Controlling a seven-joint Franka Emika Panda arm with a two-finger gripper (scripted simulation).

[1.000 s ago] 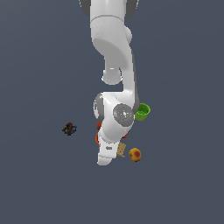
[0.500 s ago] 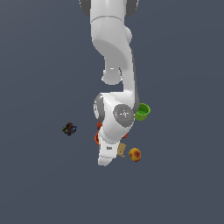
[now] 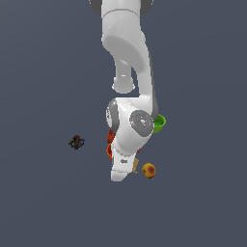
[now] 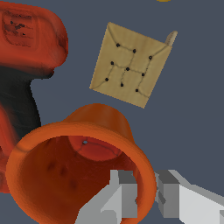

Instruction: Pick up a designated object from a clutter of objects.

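Observation:
The orange cup (image 4: 78,162) stands open side up and fills the lower left of the wrist view. My gripper (image 4: 146,194) straddles its rim. One finger (image 4: 120,192) is inside the cup and the other (image 4: 170,194) is outside, both pressed against the wall. In the exterior view the arm hides most of the orange cup (image 3: 109,150), and the gripper (image 3: 118,174) is low over the clutter. The red-black power drill (image 4: 26,48) lies right beside the cup.
The tan square cracker (image 4: 131,63) lies just past the cup and shows by the hand in the exterior view (image 3: 136,166). The yellow-red fruit (image 3: 149,170) and the lime-green cup (image 3: 159,123) are toward the exterior view's right. The small dark toy (image 3: 76,142) lies apart on its left.
The arm has barely shifted over the last second. The hand stays low at the same spot in the clutter.

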